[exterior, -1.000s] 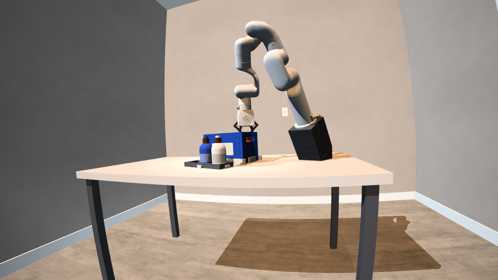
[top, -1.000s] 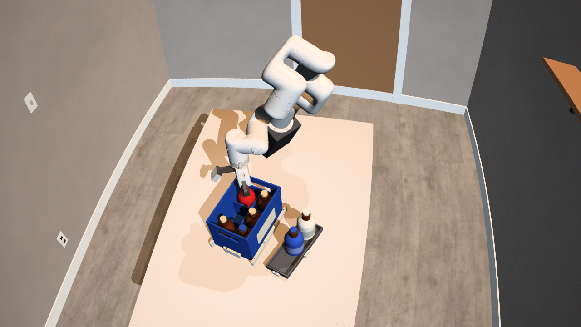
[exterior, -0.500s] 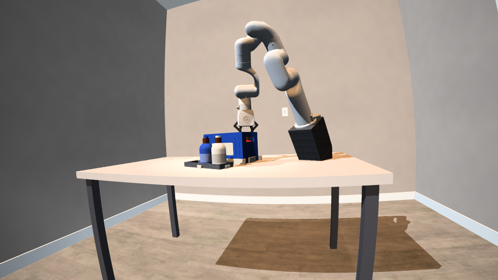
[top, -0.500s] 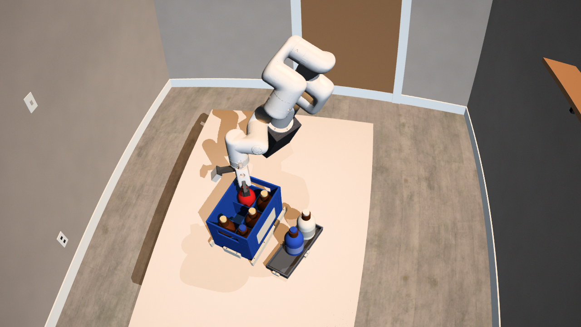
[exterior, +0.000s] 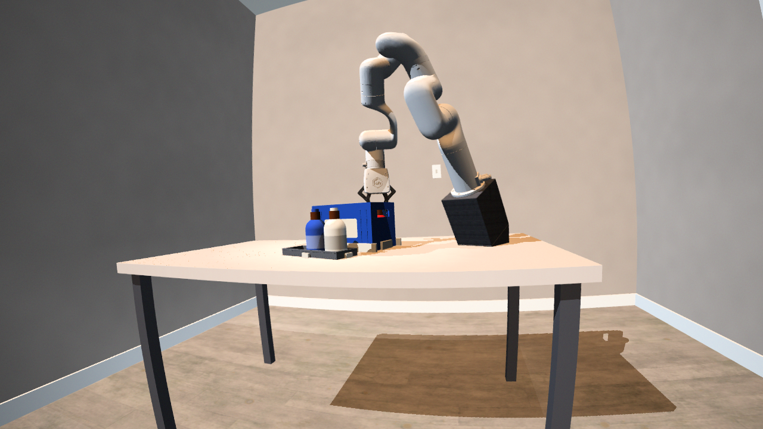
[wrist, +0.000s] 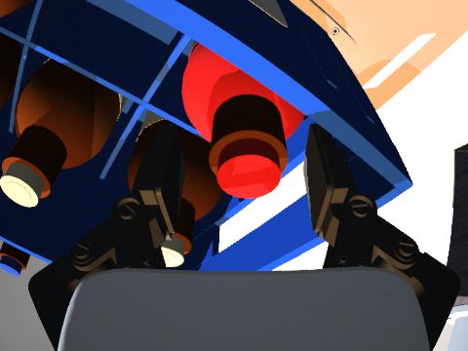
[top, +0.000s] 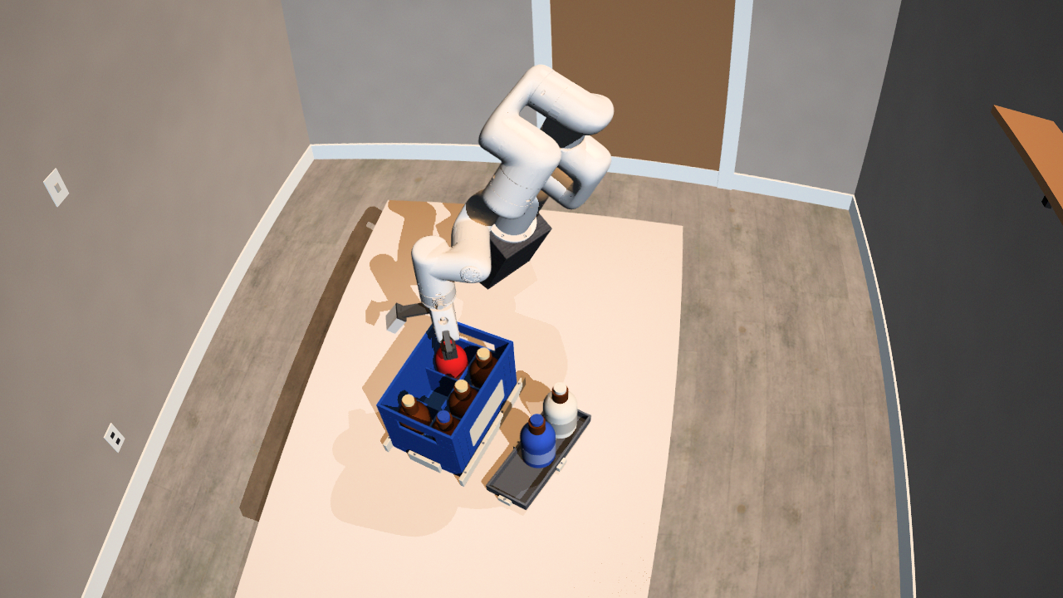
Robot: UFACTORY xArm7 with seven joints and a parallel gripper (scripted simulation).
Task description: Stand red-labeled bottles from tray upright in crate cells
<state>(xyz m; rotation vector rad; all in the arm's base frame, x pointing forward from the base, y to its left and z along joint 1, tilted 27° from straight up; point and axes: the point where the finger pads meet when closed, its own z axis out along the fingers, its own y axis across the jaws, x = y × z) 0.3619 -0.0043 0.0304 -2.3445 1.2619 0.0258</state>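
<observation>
The blue crate stands on the table. A red-labeled bottle stands upright in its far corner cell and also shows in the wrist view. My gripper is open just above it, its fingers standing apart on either side of the bottle's cap without touching it. It also shows in the top view and the exterior view. Brown bottles stand in other cells, and a bottle with a blue cap is in the near cell. The dark tray holds an upright blue bottle and a white bottle.
The arm's black base stands behind the crate. The tray lies right beside the crate's right side. The table's edge is well in front of both.
</observation>
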